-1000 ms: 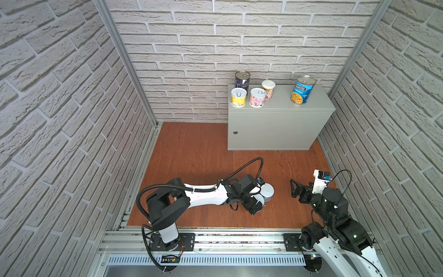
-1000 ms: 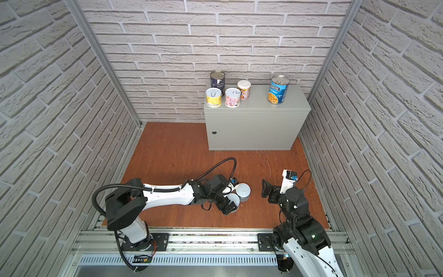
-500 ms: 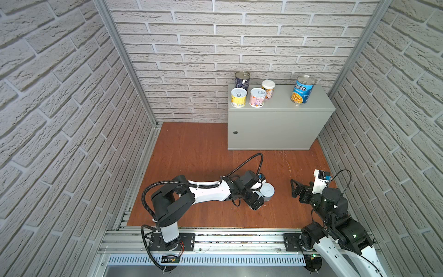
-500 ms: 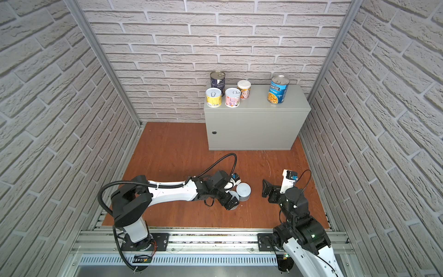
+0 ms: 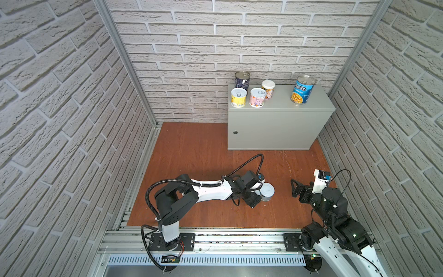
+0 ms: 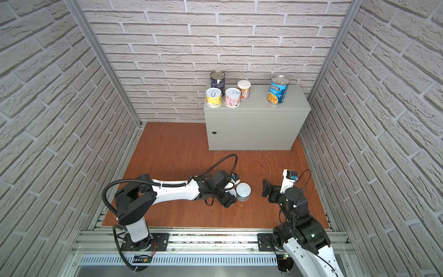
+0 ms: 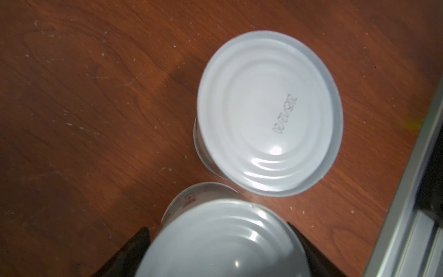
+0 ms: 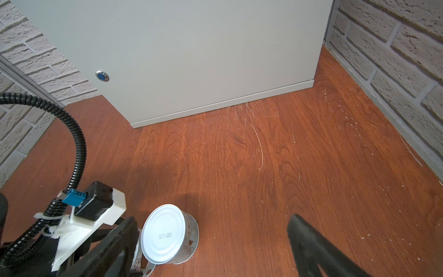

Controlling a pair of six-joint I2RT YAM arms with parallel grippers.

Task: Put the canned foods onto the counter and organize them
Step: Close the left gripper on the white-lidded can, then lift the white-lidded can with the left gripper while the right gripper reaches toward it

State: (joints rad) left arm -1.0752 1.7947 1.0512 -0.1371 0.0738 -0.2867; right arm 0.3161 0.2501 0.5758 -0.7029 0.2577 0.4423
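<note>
Two short cans stand upside down on the wooden floor, touching. My left gripper (image 7: 217,227) is starting to close around the nearer can (image 7: 223,242), its black fingers (image 7: 134,247) still wide open on both of its sides. The free can (image 7: 268,112) shows a date stamp. In both top views the left gripper (image 5: 257,191) hides the nearer can beside the free can (image 5: 267,191) (image 6: 243,191). My right gripper (image 5: 293,188) (image 8: 213,227) hangs open and empty, to the right of the free can (image 8: 165,235). Several cans stand on the counter (image 5: 280,108): navy (image 5: 242,80), yellow (image 5: 238,97), pink (image 5: 257,97), peach (image 5: 268,89), and blue Progresso (image 5: 302,90).
Brick walls close in both sides and the back. The counter's front with its round lock (image 8: 102,76) rises beyond the cans. The left arm's black cable (image 5: 249,160) arches over the floor. A metal rail (image 5: 215,239) runs along the front edge.
My left gripper slid a little towards the cans and its jaws have just started closing from wide open around the nearer can. The right arm has stayed still.
</note>
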